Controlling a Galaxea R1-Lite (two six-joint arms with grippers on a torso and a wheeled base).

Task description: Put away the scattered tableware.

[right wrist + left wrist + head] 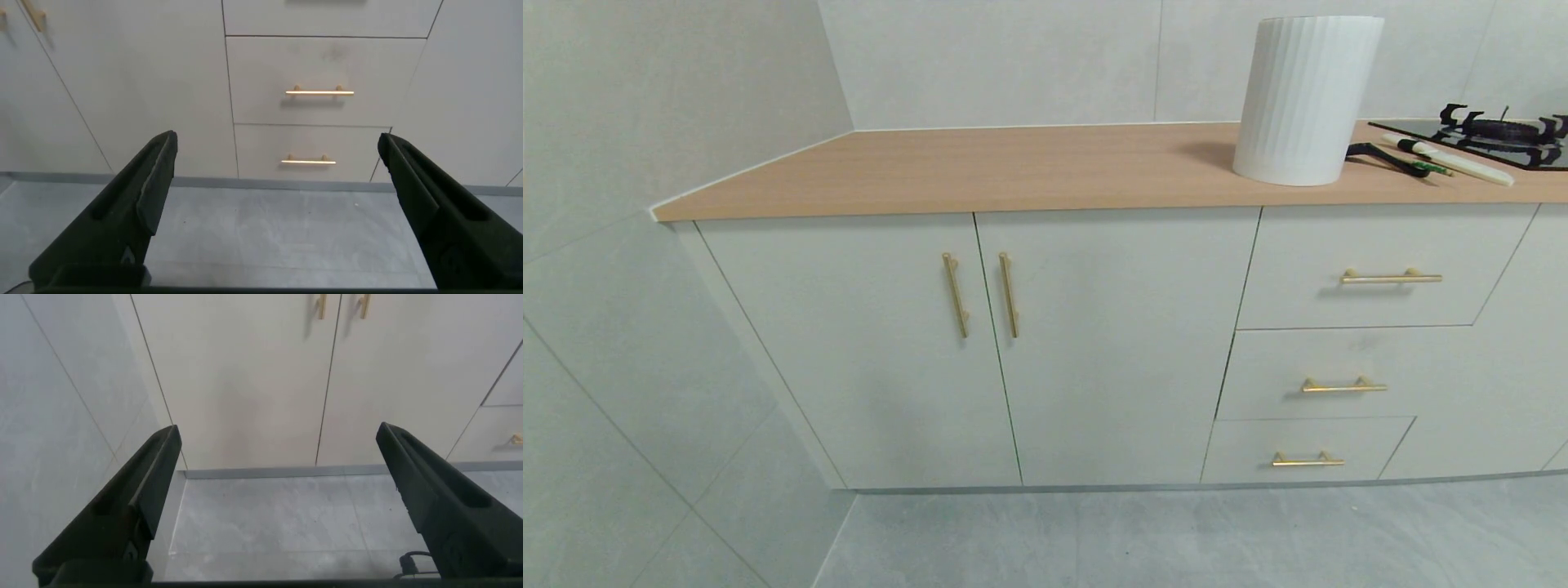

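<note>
A tall white ribbed holder (1305, 98) stands on the wooden countertop (980, 167) at the right. Beside it lie scattered utensils: a black-handled one (1384, 155), a green-and-black one (1427, 166) and a cream-coloured one (1462, 163). My left gripper (278, 478) hangs low, open and empty, facing the cabinet doors and the floor. My right gripper (278, 184) is also open and empty, low in front of the drawers.
A black gas hob (1499, 135) sits at the far right of the counter. Below are two cabinet doors with gold handles (980, 294) and three drawers (1388, 278). A tiled wall closes the left side. Grey floor lies in front.
</note>
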